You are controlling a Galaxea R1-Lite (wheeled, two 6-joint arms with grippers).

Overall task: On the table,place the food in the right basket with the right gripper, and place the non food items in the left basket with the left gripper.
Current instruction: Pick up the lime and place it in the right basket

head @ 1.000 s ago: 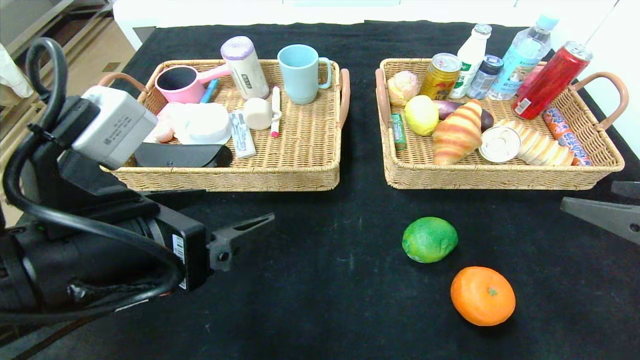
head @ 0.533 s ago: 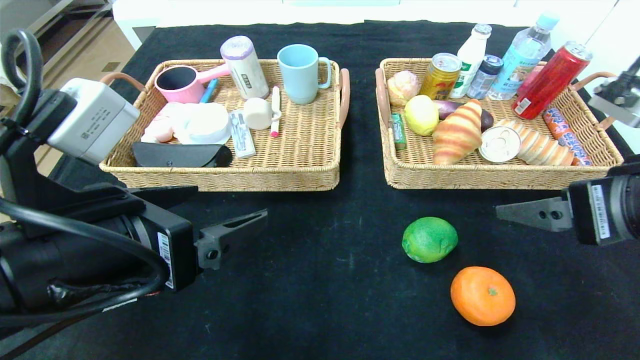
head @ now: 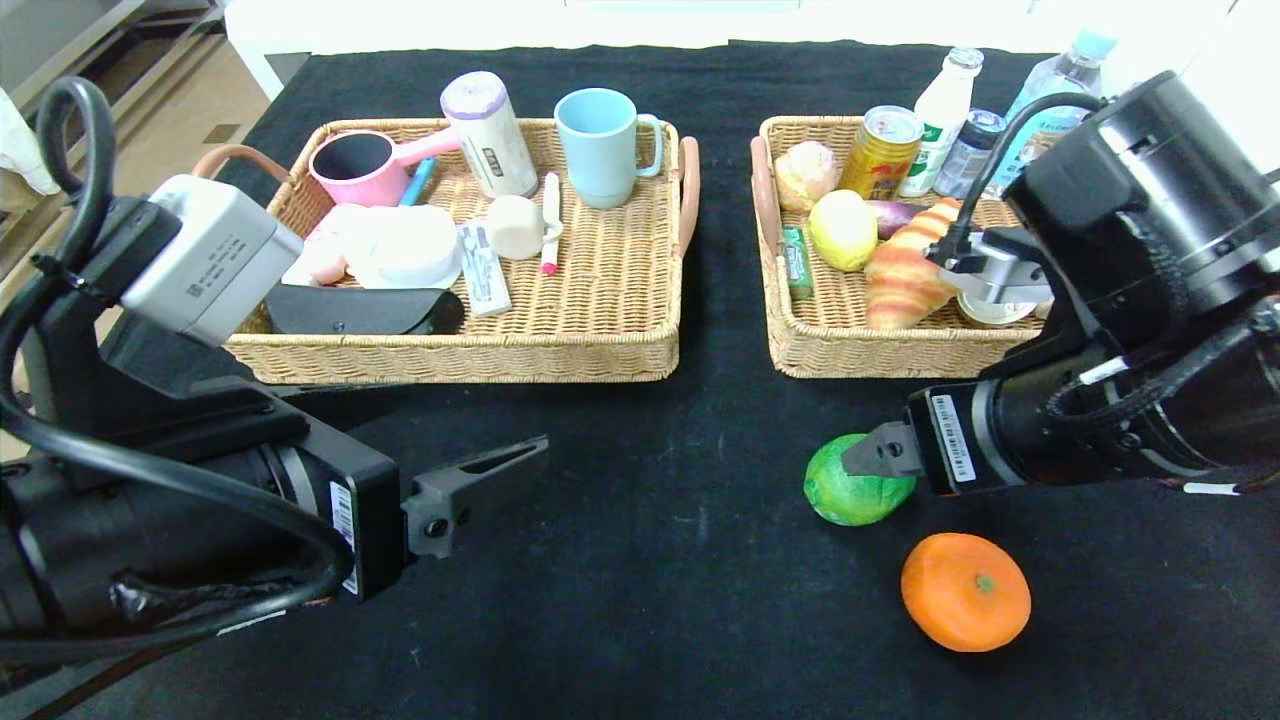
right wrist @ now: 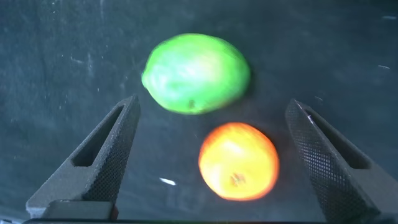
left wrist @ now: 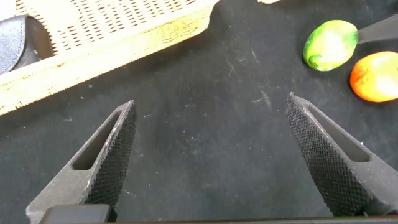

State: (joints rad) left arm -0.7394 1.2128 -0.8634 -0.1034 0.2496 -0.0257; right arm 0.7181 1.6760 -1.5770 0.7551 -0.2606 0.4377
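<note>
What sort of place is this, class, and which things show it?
Probably a robot sorting test bench: a black-covered table, a left basket of household items, a right basket of food, and open grippers.

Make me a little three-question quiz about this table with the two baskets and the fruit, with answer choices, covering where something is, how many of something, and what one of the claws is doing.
1. Where is the blue mug?
A. in the left basket
B. in the right basket
C. loose on the table

2. How many fruits lie loose on the black table?
A. one
B. two
C. four

3. What state is the right gripper in?
A. shut on a can
B. open, empty
C. shut on a fruit

Answers:
1 A: it stands at that basket's far side.
2 B: only the green lime and the orange.
3 B: its fingers stand wide apart above both fruits.
</note>
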